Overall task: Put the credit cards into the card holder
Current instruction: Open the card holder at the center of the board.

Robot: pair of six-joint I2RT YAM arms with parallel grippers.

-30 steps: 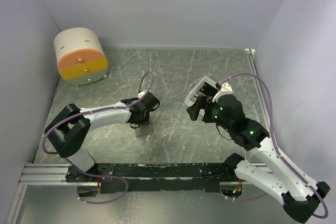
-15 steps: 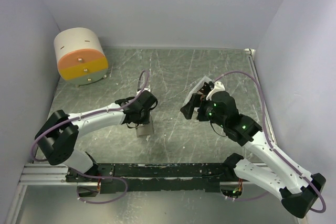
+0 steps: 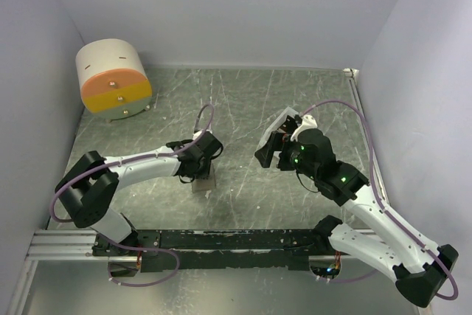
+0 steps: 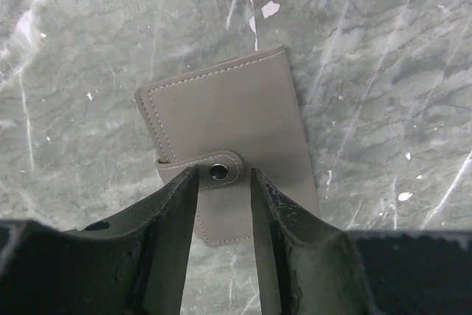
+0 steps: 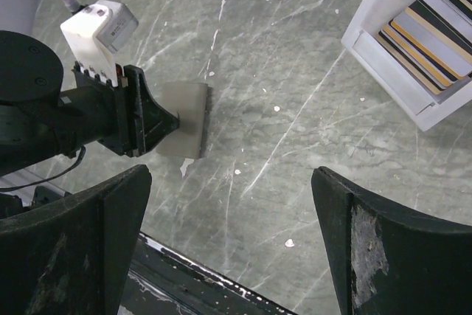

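The closed card holder [image 4: 228,130] is straddled from above by the left gripper [image 4: 223,182], its narrowly parted fingers [image 4: 173,219] set on either side of the snap tab [image 4: 218,172], so only the wallet's near half is exposed to approach. Between it and the white slotted tray [image 5: 383,53], a broad stretch of bare marbled table [image 5: 295,145] is seen beneath the widely parted right gripper [image 5: 228,241]. The cream-and-orange drum [image 3: 113,80] is set well apart in the far left corner, and the space is bounded by walls [image 3: 221,12].

Taupe card holder [image 4: 228,130], grey marbled table [image 4: 383,71], white tray [image 5: 385,57], cream-and-orange drum [image 3: 114,79]
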